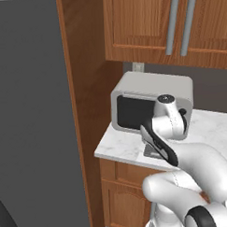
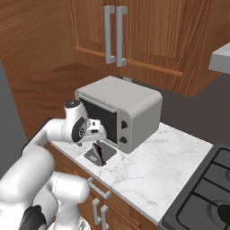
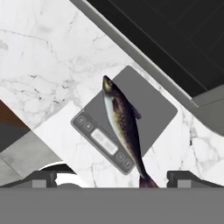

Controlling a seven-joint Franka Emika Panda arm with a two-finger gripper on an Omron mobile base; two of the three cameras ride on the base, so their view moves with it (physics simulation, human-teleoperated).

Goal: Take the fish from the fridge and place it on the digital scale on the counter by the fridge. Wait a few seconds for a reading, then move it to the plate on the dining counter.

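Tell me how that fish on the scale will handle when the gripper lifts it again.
The fish is long and slender, so gripped near one end it would probably droop or swing. Its glossy skin suggests it may slip. It lies diagonally across the scale with its tail hanging past the button edge, so it seems light and a nudge could slide it off.

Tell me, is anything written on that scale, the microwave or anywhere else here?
No text can be read.
Flat grey square digital scale: its panel has a pale display and small buttons, too blurred to read.
Boxy light-grey microwave: two dark knobs, no visible label.
Slender dark fish: unmarked.
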